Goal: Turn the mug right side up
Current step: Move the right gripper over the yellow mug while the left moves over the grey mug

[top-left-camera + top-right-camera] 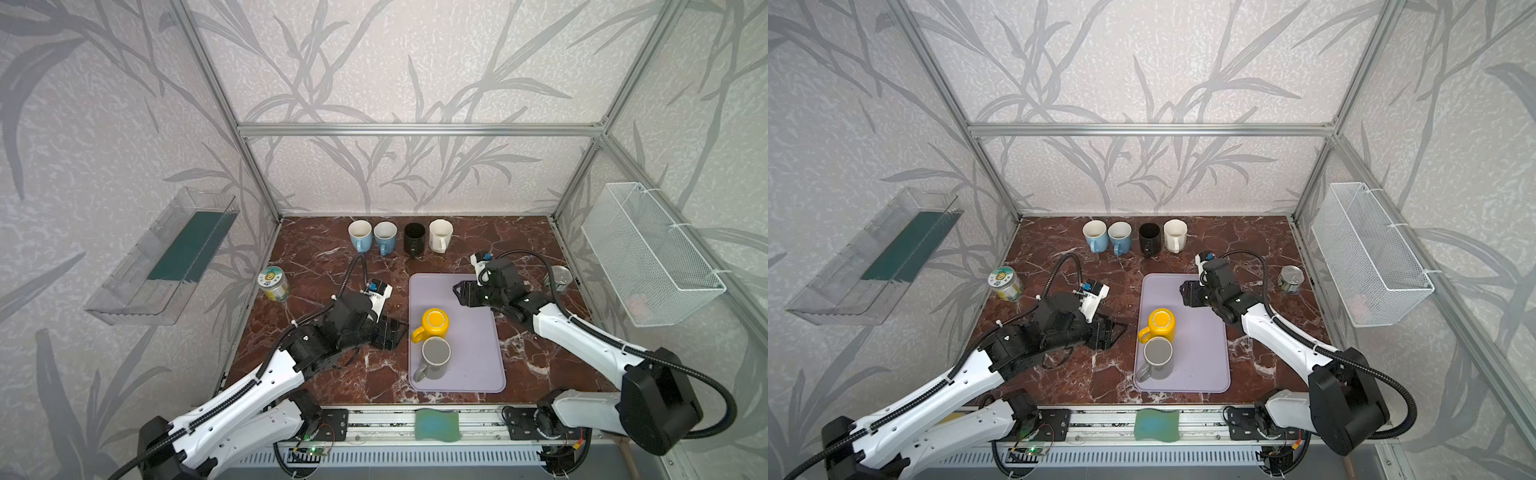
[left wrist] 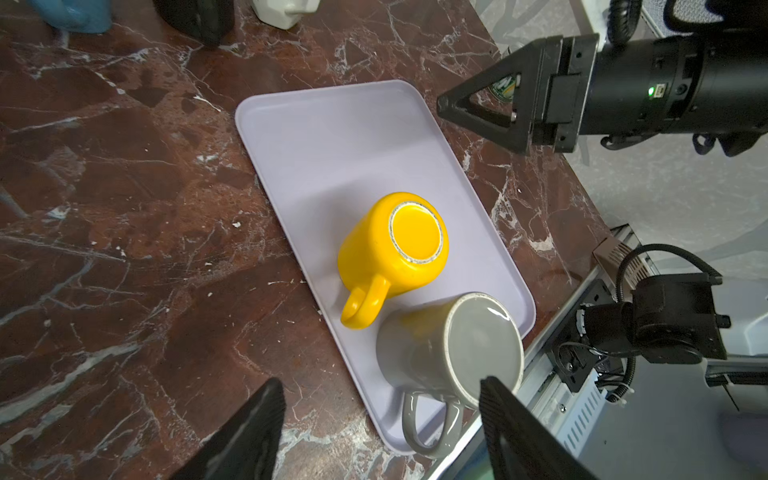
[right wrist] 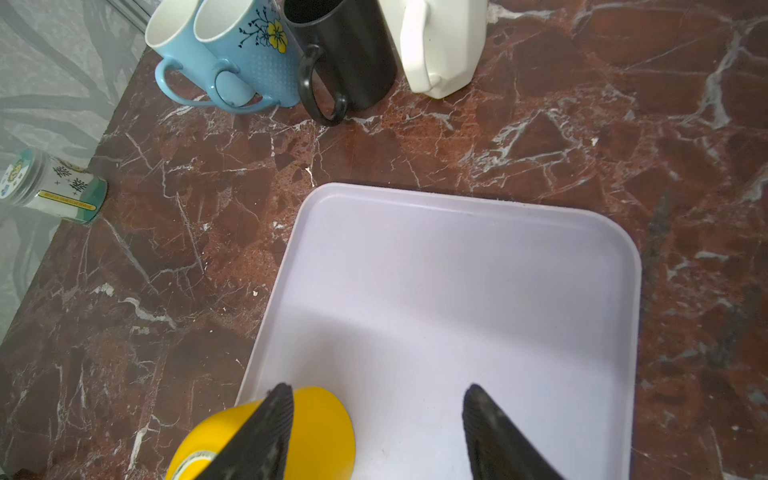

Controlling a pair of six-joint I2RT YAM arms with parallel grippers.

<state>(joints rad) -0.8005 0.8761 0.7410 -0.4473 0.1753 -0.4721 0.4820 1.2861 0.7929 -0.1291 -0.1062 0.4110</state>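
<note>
Two mugs sit bottom-up on the tray point(image 1: 473, 365): the yellow mug point(image 1: 435, 323) mid-tray and the grey mug point(image 1: 436, 358) right at its 6 o'clock, so close I can't tell whether they touch. The left gripper point(image 1: 392, 333) hangs at the yellow mug's 9 o'clock, spread wide and empty. The right gripper point(image 1: 458, 289) hovers at 1 o'clock, also parted, holding nothing. My worry is that tipping either mug swings its body or handle into its neighbour and topples it, or that the glaze slips between the fingers. Bare tray lies from 12 to 3 o'clock. The grey mug stands near the tray's front rim and the table point(image 1: 332, 374) edge, with little margin.
</note>
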